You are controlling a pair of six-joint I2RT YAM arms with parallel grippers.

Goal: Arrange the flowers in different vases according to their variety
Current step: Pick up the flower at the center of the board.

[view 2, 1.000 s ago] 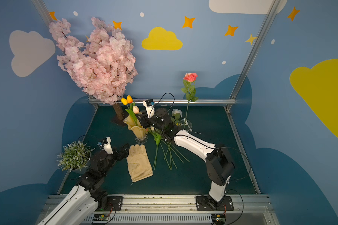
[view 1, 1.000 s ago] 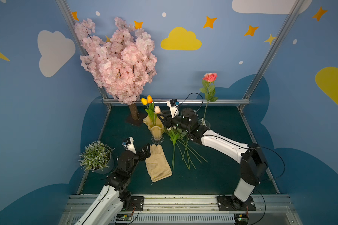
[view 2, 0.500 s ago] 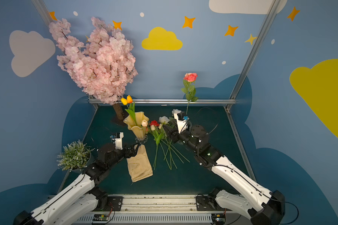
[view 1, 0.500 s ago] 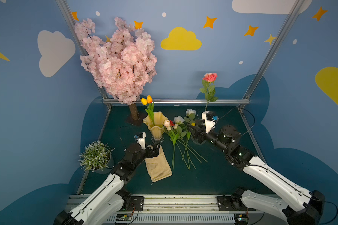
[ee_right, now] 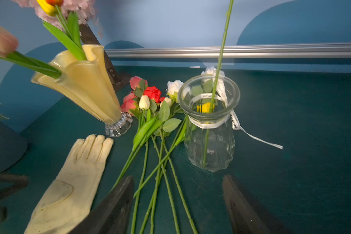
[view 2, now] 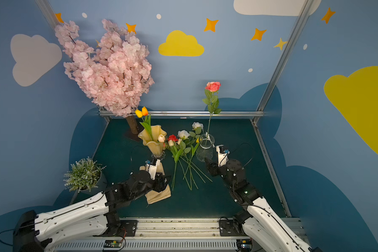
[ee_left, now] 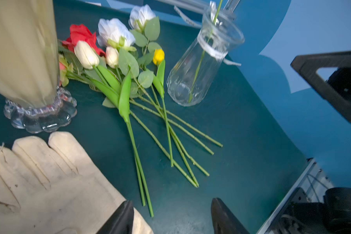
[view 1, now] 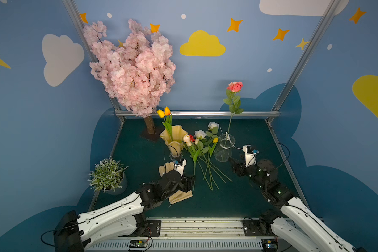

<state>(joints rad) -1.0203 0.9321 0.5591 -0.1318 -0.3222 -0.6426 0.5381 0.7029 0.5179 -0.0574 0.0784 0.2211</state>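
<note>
Pulling back toward 3 o'clock, the right fingers (view 1: 234, 164) gape empty, leaving the cream-pink tulip (view 1: 186, 138) leaning in the amber vase (view 1: 177, 133) at 11 o'clock. The left fingers (view 1: 189, 181), half open and empty, now near the loose flowers (view 1: 202, 152) on the counter (view 1: 238, 196); another pick looks due.

amber vase (view 1: 179, 133): glossy opaque glass, clr foot | ribbed vase (view 1: 224, 151): clr glass | glove (ee_left: 49, 182): matt cloth, stained | tabletop (view 1: 238, 196): matt grn | back rail (view 1: 205, 113): brushed metal

Loose flowers (view 1: 202, 150) between left vase (view 1: 175, 139) and right vase (view 1: 224, 150), glove (view 1: 181, 196) before left vase, tree (view 1: 135, 67) behind, plant (view 1: 107, 174) far left.
</note>
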